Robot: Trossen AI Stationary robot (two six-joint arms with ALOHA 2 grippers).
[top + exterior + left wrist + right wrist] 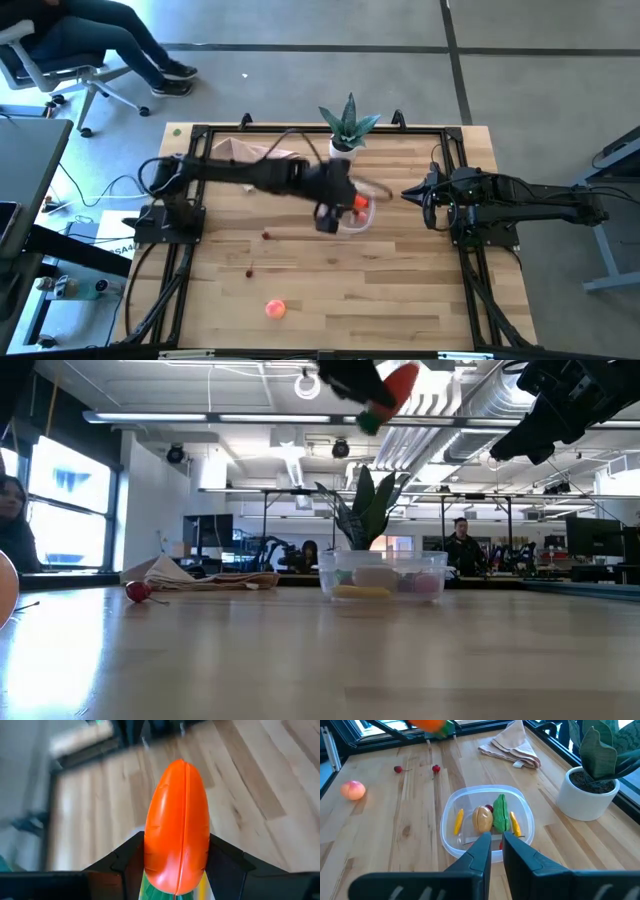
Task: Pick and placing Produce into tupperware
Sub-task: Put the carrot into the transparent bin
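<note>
Carrot (176, 825), orange with a green stem end, is clamped between the two fingers of my left gripper (352, 205), which I hold in the air above the tupperware (487, 822). From table height the carrot shows high above the container's rim, well clear of it. The clear tupperware sits directly below my left gripper on the wooden table (400, 290), and it holds a green pod (500, 812), two yellow strips (458, 821), a tan rounded piece (482, 818) and a small red bit. Away from my left gripper, toward the near table edge, lies a pink-orange peach (275, 309); two small red cherries (398, 769) lie on the wood between it and the container. Just beyond my left gripper stands a potted plant (347, 128) in a white pot, with a folded beige cloth (512, 746) beside it. My right gripper (491, 847) hovers just beside the tupperware, pointing at it, its fingers nearly together and holding nothing.
</note>
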